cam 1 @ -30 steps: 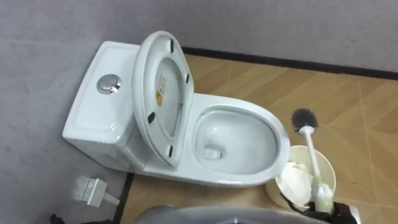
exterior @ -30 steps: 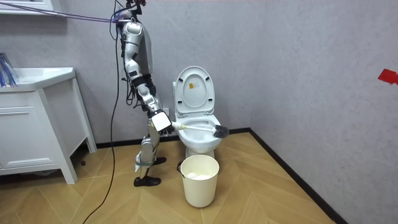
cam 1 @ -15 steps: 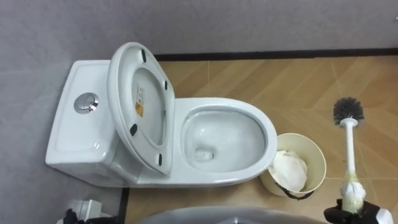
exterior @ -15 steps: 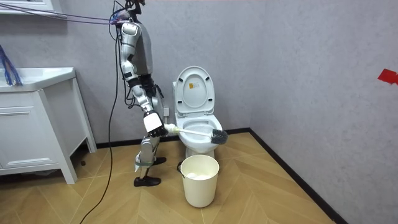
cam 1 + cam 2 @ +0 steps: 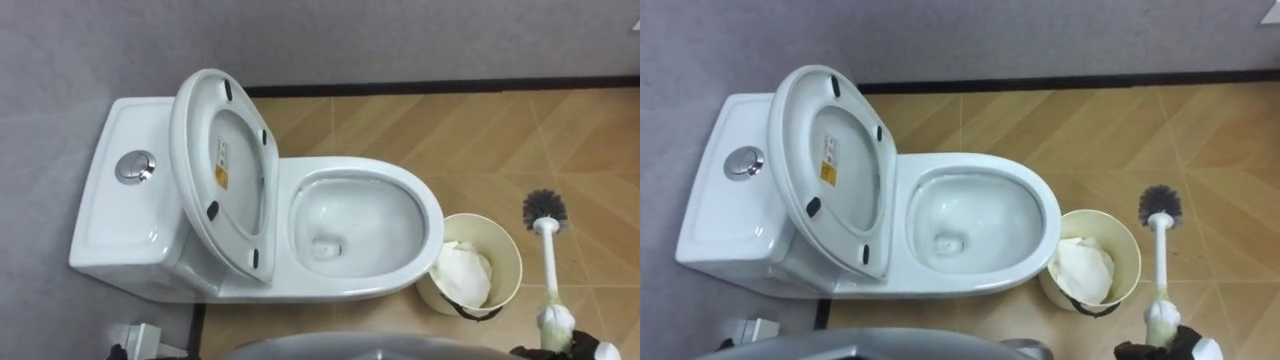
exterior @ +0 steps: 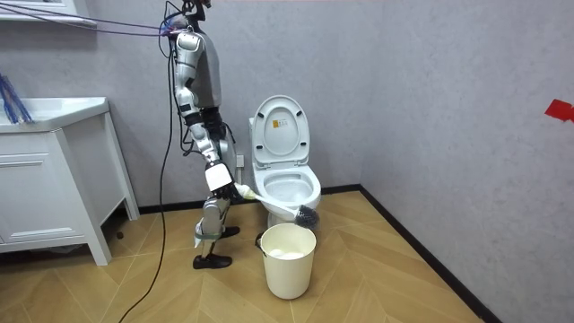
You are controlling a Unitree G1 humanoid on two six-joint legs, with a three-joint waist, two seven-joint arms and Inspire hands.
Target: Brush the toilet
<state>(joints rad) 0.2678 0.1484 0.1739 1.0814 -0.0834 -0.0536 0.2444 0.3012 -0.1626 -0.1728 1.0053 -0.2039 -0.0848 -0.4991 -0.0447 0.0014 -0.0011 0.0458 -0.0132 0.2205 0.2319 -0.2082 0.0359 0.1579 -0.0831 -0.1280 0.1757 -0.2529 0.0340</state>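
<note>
The toilet's tank is at its left end, and the lid stands up between tank and bowl. A bin sits just right of the toilet. Farther right of the toilet, the right hand holds a brush above the floor.

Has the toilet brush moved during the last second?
Yes. In the room view the toilet brush tilted down: its head sank from the height of the toilet rim to just above the bin.
</note>
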